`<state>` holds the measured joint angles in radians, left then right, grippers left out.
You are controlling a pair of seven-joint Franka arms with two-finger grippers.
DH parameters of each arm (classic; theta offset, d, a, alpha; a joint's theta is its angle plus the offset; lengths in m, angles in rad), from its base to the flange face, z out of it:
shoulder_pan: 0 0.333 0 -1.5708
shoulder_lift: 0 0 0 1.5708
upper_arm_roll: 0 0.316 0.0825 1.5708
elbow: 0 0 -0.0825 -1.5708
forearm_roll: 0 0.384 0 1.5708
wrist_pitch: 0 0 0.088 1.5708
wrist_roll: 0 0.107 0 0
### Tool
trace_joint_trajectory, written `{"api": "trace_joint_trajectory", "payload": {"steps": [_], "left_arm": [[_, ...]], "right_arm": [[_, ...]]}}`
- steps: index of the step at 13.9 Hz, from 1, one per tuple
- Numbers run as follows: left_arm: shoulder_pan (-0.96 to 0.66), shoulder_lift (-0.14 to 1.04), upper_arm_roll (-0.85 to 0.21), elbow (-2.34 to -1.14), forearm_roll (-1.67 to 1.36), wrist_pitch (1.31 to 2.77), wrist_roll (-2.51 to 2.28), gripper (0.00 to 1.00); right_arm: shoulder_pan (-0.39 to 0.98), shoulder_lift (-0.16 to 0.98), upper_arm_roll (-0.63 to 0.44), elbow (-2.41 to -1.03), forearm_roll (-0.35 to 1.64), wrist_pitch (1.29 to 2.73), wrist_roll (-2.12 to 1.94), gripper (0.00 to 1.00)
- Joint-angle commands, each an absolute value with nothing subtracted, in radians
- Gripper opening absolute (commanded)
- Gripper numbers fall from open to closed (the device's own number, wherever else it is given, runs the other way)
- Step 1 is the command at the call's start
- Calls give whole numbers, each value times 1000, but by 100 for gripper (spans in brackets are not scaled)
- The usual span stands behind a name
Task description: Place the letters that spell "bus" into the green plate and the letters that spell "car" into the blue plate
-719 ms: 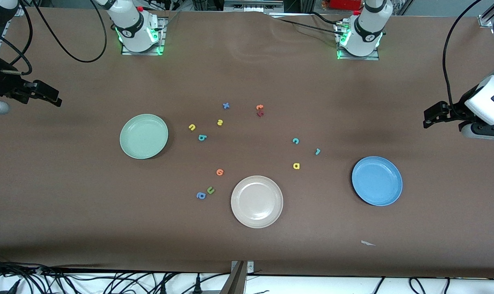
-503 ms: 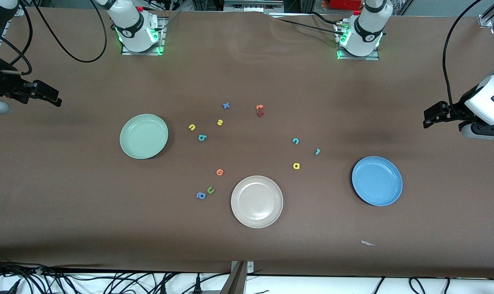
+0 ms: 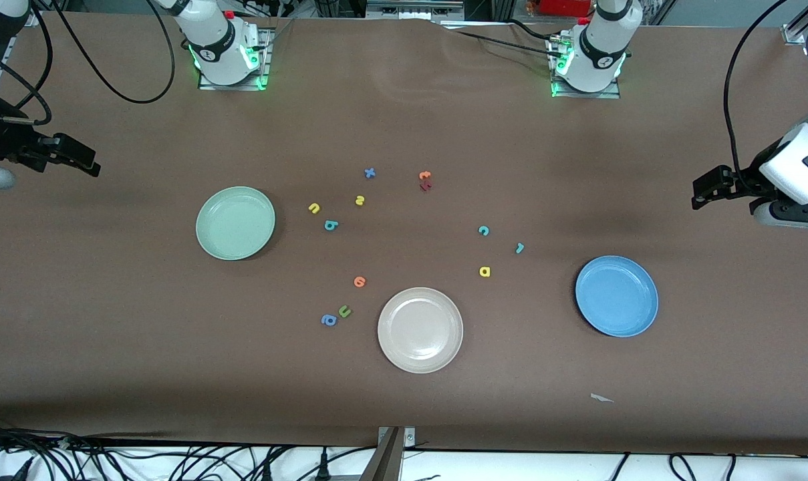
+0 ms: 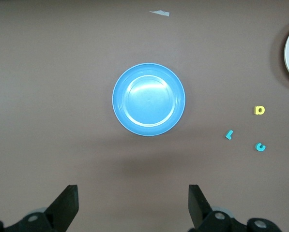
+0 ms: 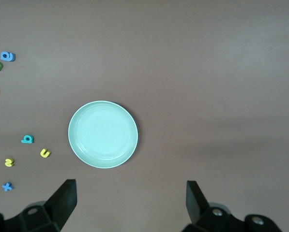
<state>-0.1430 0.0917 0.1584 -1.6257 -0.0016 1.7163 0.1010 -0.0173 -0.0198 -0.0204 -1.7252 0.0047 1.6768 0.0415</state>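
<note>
Both tools, left tool [image 4: 129, 205] and right tool [image 5: 129, 203], gape wide, empty.

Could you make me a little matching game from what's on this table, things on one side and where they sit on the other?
Things:
1. teal c
2. teal b
3. green u
4. blue x

Places:
A. touching the blue a
B. nearest letter to the green plate among these
C. farthest of these from the front camera
D. toward the blue plate, near the teal r

Pairs: 1-D, 2-B, 3-A, 4-C
</note>
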Motion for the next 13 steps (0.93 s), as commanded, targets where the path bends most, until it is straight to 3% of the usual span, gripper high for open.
{"api": "trace_joint_trajectory", "payload": {"steps": [1, 13], "left_arm": [[-138, 89, 153, -1614, -20, 1698, 115, 100], [-138, 91, 153, -1615, -20, 1698, 123, 100]], "right_arm": [[-21, -8, -20, -1695, 21, 1657, 23, 100], [-21, -9, -15, -1695, 20, 1657, 21, 100]]}}
